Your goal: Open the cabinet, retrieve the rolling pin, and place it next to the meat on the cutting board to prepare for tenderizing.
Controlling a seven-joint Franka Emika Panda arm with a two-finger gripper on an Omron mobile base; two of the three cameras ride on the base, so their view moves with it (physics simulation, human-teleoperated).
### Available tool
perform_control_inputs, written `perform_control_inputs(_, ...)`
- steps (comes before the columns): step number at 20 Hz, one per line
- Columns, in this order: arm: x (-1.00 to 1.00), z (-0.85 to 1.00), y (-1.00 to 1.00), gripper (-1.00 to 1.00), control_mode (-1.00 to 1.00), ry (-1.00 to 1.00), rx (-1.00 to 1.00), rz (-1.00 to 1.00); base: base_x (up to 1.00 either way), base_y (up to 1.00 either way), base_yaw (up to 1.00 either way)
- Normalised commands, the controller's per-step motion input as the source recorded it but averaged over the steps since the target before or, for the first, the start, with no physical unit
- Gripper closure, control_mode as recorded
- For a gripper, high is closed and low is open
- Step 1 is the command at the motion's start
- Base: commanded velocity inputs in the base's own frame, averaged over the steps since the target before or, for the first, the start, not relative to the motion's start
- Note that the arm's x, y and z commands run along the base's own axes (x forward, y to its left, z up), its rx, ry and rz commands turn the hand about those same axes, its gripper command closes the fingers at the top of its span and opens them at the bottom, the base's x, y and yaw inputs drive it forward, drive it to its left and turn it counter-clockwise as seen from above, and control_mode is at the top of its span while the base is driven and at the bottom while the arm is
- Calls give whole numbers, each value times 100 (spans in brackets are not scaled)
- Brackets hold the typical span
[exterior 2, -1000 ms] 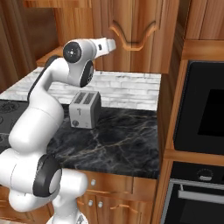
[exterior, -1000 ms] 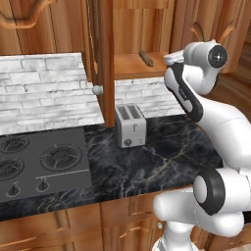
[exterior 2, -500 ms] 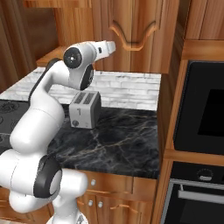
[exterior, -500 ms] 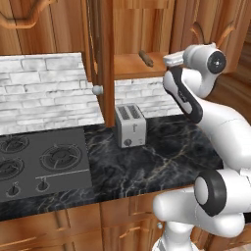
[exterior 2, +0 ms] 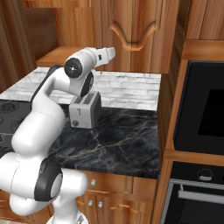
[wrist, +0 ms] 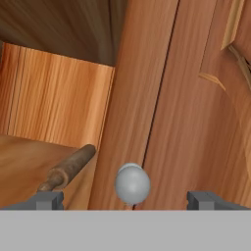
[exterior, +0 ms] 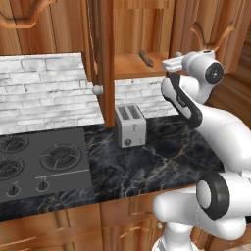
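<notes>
The cabinet (exterior: pixel 128 29) has its left door (exterior: pixel 105 54) swung open and its right door (exterior 2: pixel 133 30) closed. The rolling pin (exterior: pixel 145 58) lies on the cabinet's shelf; in the hand view the rolling pin (wrist: pixel 68 169) sits at lower left. My gripper (exterior: pixel 169 62) hovers at the shelf's right end, in front of the closed door, open and holding nothing. In the hand view the gripper (wrist: pixel 126 201) has that door's round silver knob (wrist: pixel 132 184) between its spread fingertips (wrist: pixel 49 200). The meat and the cutting board are out of view.
A silver toaster (exterior: pixel 130 126) stands on the dark marble counter (exterior: pixel 162 157) below the cabinet. A stove top (exterior: pixel 41 162) lies to the left. A black wall oven (exterior 2: pixel 203 109) sits in a wooden column at the right. The open door's knob (exterior: pixel 97 90) juts out over the counter.
The hand and wrist have sunk slightly in front of the cabinet. The jaws stay open and the rolling pin has not moved.
</notes>
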Motion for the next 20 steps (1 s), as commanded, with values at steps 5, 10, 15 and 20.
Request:
perform_control_inputs(5,15,0,0,-100,-100,-1,2,0,0,0,0)
perform_control_inputs(10,14,0,0,-100,-100,-2,1,0,0,0,0)
perform_control_inputs(15,0,0,-23,-100,-100,-4,0,0,0,0,0)
perform_control_inputs(20,1,0,-21,-100,-100,-3,0,1,0,0,0)
